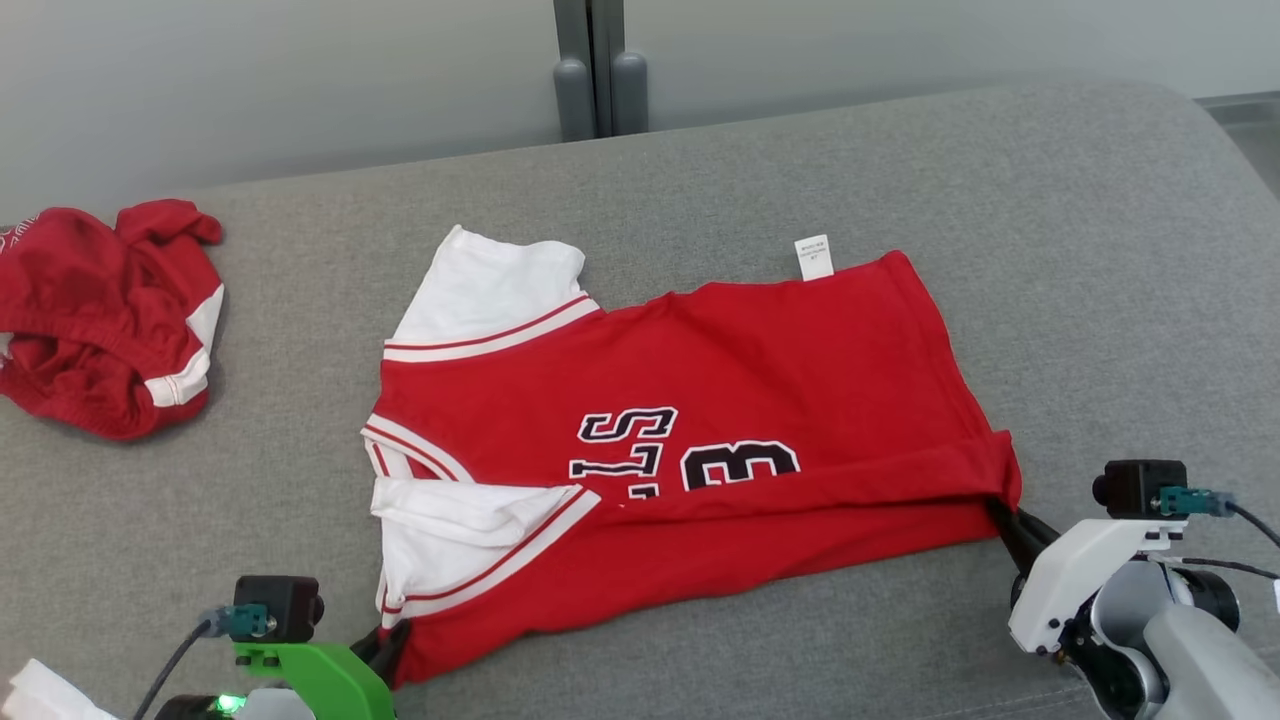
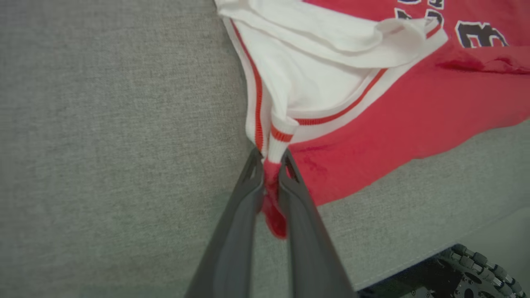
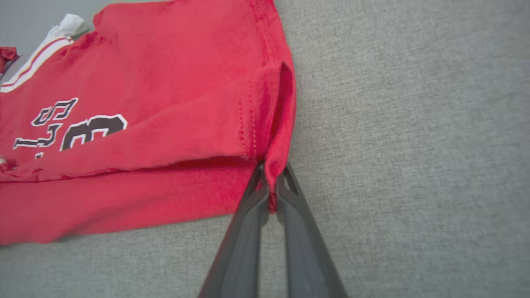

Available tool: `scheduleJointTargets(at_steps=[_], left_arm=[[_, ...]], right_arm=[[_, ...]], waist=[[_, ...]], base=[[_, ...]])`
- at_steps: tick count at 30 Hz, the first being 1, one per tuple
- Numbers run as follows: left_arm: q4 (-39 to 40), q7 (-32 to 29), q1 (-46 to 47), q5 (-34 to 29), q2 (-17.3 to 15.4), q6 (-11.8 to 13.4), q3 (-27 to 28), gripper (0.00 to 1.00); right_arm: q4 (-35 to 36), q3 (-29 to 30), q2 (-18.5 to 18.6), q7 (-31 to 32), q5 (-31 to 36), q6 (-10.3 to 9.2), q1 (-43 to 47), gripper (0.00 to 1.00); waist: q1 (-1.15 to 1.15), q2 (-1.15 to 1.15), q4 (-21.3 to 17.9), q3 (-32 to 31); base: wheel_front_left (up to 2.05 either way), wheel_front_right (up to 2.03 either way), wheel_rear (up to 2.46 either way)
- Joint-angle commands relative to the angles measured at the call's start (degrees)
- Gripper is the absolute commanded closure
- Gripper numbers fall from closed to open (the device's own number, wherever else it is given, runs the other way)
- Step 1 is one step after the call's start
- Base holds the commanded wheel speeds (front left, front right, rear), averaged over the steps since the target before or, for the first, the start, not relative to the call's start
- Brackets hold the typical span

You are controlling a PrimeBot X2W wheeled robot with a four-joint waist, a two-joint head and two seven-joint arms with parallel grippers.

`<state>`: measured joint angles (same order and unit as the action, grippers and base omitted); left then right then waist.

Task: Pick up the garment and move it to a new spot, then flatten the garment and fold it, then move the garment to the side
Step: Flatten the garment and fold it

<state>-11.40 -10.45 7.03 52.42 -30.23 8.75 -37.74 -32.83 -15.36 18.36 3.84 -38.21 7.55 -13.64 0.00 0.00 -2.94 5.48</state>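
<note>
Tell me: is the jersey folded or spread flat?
Partly folded. The jersey lies flat, but its near edge is doubled over and hides part of the number.

Red-and-white garment, grey couch

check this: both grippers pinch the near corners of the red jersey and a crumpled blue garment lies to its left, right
Not quite: the crumpled garment to its left is red with white trim, not blue, as the head view shows. The rest holds: the left gripper and right gripper each pinch a near corner of the red jersey.
</note>
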Motion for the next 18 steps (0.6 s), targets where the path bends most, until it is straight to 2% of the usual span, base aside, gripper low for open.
scheduleJointTargets(at_steps=[1, 3, 7, 10, 16, 17, 18], left_arm=[[1.3, -1.2, -0.4, -0.1, -1.8, -0.1, 0.0, 1.00], [4.6, -4.8, -1.3, 0.3, -5.2, 0.4, -0.2, 1.00], [8.1, -8.9, -2.9, 1.3, -8.8, 1.3, -0.4, 1.00], [10.0, -10.9, -4.1, 2.3, -10.2, 2.1, -0.5, 1.00], [12.7, -12.9, -6.3, 4.2, -11.3, 3.0, -0.4, 1.00], [12.8, -12.8, -6.3, 4.3, -11.3, 3.1, -0.3, 0.97], [12.8, -12.9, -6.2, 4.3, -11.2, 3.1, -0.4, 0.51]], right_arm=[[1.2, -0.1, 1.4, 1.5, -0.8, -0.12, 0.9, 1.00], [4.9, 0.1, 3.5, 5.9, -2.5, -0.12, 3.0, 1.00], [9.7, 1.2, 5.6, 12.4, -4.0, -0.13, 6.8, 1.00], [12.9, 2.7, 5.8, 16.0, -4.5, -0.13, 9.7, 1.00], [18.0, 7.1, 3.3, 19.4, -3.0, -0.12, 13.6, 1.00], [18.4, 8.2, 2.8, 19.2, -2.3, -0.12, 13.8, 0.60], [18.7, 8.9, 2.3, 18.9, -1.7, -0.13, 13.9, 0.06]], waist=[[0.00, 0.00, 0.1, -0.5], [0.00, 0.00, 0.1, -1.0], [0.00, 0.00, 0.0, -1.2], [0.00, 0.00, -0.4, -1.2], [0.00, 0.00, -0.9, -1.0], [0.00, 0.00, -1.0, -0.8], [0.00, 0.00, -1.0, -0.8]], base=[[0.00, 0.00, 0.00], [0.00, 0.00, 0.00], [0.00, 0.00, 0.00], [0.00, 0.00, 0.00], [0.00, 0.00, 0.00], [0.00, 0.00, 0.00], [0.00, 0.00, 0.00]])
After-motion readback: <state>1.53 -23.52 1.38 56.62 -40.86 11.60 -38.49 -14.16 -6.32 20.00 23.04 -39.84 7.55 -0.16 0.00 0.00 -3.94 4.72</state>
